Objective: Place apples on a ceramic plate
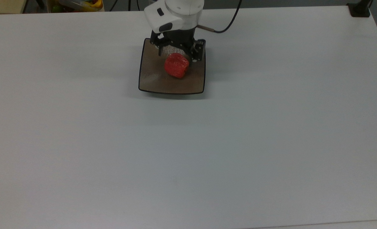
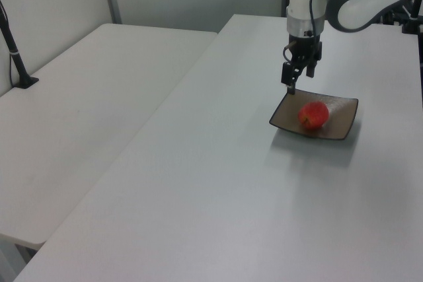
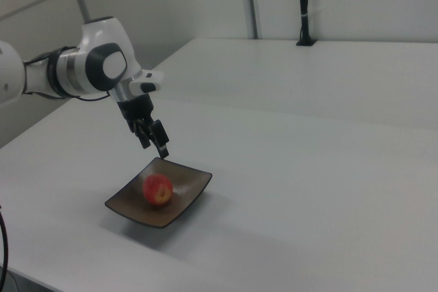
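While lying free near the middle of the square glossy brown ceramic plate (image 1: 153,79), the small red apple (image 1: 176,65) is seen untouched, black two-finger gripper (image 1: 179,52) raised above the plate's far edge, fingers spread and empty, white table (image 1: 207,152) beneath.

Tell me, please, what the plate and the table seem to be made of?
Plate: probably glazed ceramic; the brown surface is glossy, with a pale sheen, faint streaks and a thin dark rim.
Table: a smooth, matte white top, perhaps laminate; it looks uniform, without grain or strong reflections. The material underneath cannot be told.
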Robot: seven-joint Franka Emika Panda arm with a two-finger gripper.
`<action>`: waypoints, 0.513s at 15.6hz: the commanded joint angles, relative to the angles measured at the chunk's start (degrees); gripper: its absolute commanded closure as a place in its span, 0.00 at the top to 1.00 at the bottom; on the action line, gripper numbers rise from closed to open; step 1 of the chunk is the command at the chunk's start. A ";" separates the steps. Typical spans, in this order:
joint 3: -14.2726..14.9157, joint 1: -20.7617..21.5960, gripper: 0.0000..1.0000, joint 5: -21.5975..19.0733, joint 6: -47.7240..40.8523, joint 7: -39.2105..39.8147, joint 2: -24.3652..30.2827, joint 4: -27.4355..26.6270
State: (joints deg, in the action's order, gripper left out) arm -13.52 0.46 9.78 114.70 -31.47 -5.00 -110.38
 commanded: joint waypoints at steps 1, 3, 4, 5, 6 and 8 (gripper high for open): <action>-0.10 0.34 1.00 -2.65 -10.86 11.47 4.81 0.69; 0.25 0.16 1.00 -3.63 -13.18 18.78 6.40 0.69; 0.60 0.16 1.00 -3.72 -13.18 21.51 6.66 0.69; 1.21 0.33 1.00 -4.07 -13.18 23.02 6.67 0.69; 2.70 0.51 1.00 -4.85 -12.83 23.47 6.84 0.69; 6.47 1.64 1.00 -6.96 -12.22 24.87 7.80 0.95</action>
State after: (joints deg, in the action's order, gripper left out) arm -12.22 0.45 6.03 102.65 -11.04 1.29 -109.38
